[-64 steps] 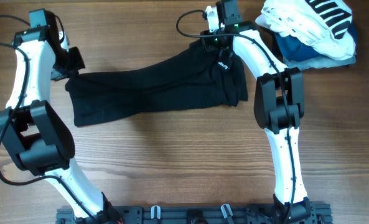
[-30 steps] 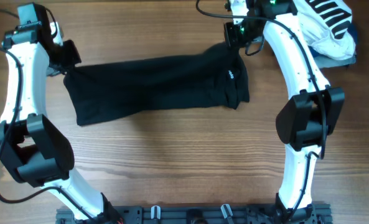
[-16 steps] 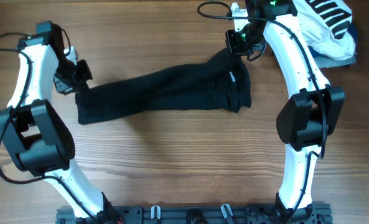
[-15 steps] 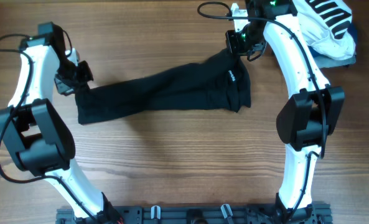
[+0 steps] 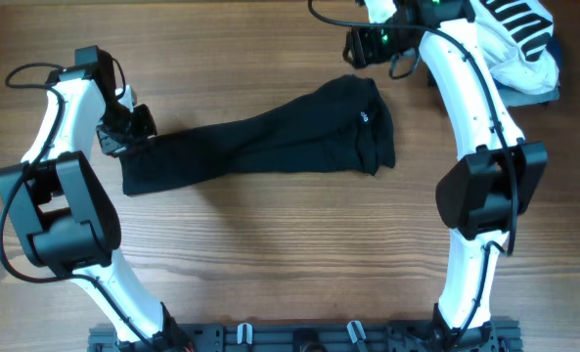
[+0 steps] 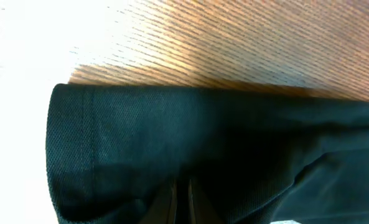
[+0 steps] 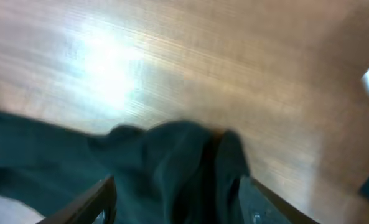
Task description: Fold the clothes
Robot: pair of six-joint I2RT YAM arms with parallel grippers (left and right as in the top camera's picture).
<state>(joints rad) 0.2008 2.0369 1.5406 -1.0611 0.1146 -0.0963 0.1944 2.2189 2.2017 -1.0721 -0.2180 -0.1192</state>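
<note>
wooden table [image 5: 270, 254] carries the black clothes [image 5: 270, 142] lying stretched out between the arms, left end pinched in the clenched left gripper [image 6: 181, 201], bunched right end just below the right gripper [image 7: 179, 198], whose fingers stand spread, released, clear of the fabric

The black garment [image 5: 260, 147] is soft, matt cloth, wrinkled, with a fine ribbed knit. The table [image 5: 270, 254] is smooth wood with straight grain and a light sheen. The robot arms [image 5: 470, 93] are glossy white plastic with black joints.
</note>
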